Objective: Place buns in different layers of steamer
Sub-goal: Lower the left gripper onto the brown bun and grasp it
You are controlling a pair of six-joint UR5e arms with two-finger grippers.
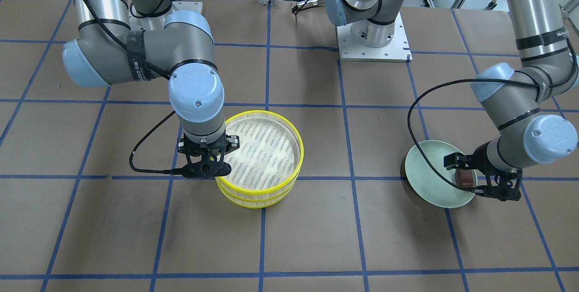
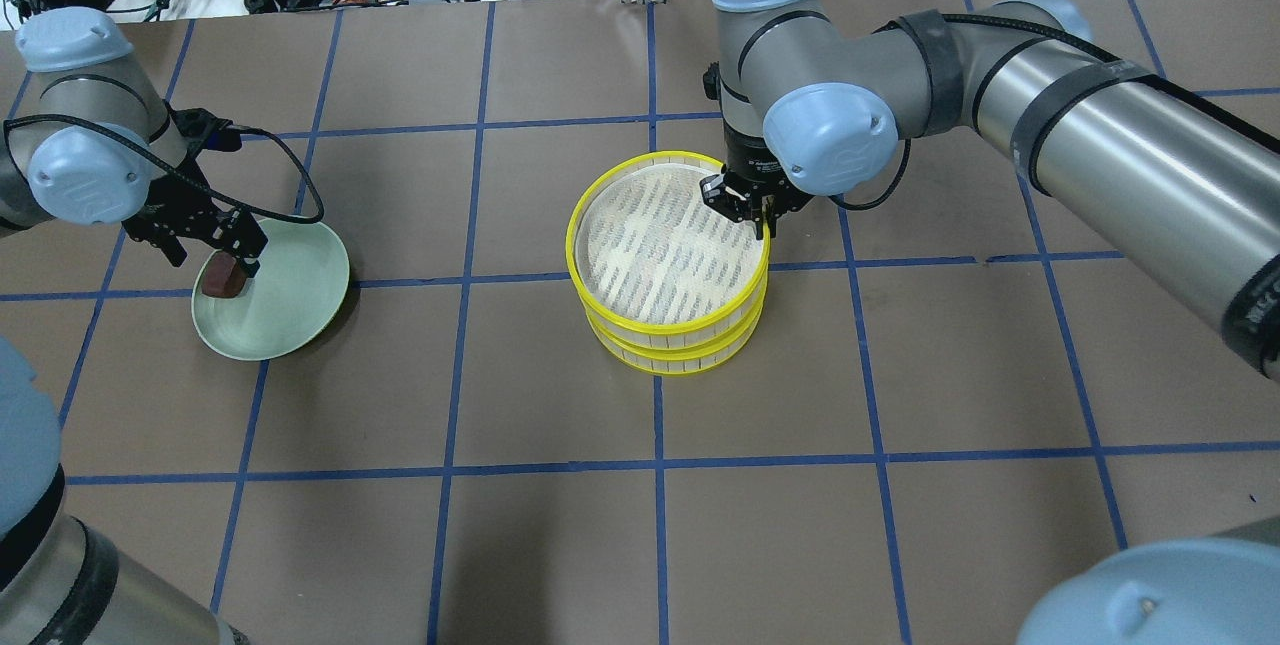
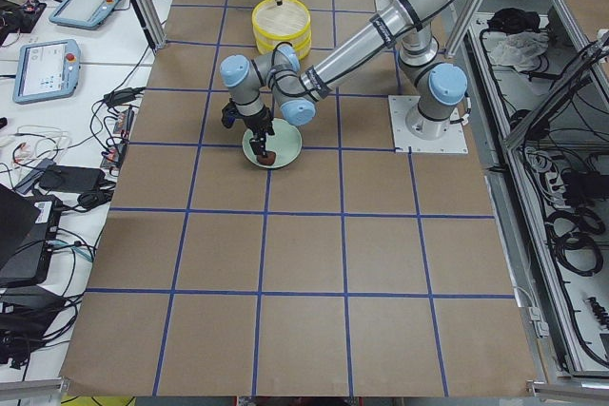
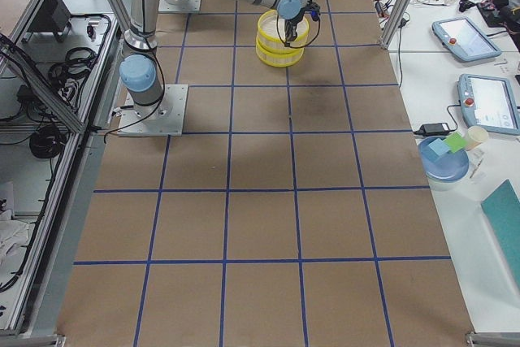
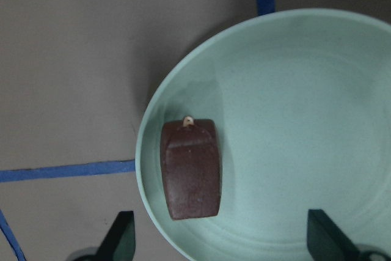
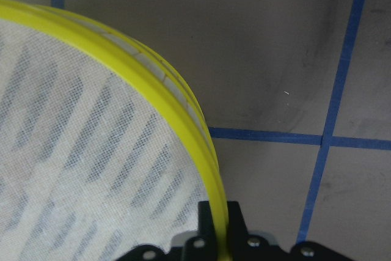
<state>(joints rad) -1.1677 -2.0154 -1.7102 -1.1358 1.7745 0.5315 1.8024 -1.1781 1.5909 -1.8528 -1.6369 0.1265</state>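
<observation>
- Left gripper [image 5: 223, 239]: fingers [image 5: 124, 230] spread wide, nothing between the pads. It hangs over the edge of the pale green plate [image 5: 305, 120].
- Dark reddish-brown bun [image 5: 190, 169]: lies flat on the plate, tight against the inner rim on the side away from the steamer [image 2: 571, 240].
- Bun relative to the left gripper, wrist view: it sits between the 2 fingertips but off-centre, closer to the one at the frame's left. Its near end is just ahead of the fingertip line. Its long axis points away from the gripper, with a small pale spot at the far end. No contact shows.
- Overhead view: one left finger overlaps the bun's top edge. The height gap cannot be told.
- Right gripper [image 2: 757, 218]: fingers pressed together on the yellow rim [image 6: 153, 71] of the steamer's upper tier, on the side nearest the right arm. In the wrist view the rim runs straight into the closed fingers.
- Steamer: 2 tiers stacked, near the table's [image 2: 900, 345] centre, well apart from the plate. The upper tier sits slightly offset from the lower one.
- Upper tier's mesh floor [image 6: 91, 169]: whitish, with dark stripes showing through.
- Blue tape lines [image 2: 659, 525] grid the brown table. The steamer sits over 1 crossing.
</observation>
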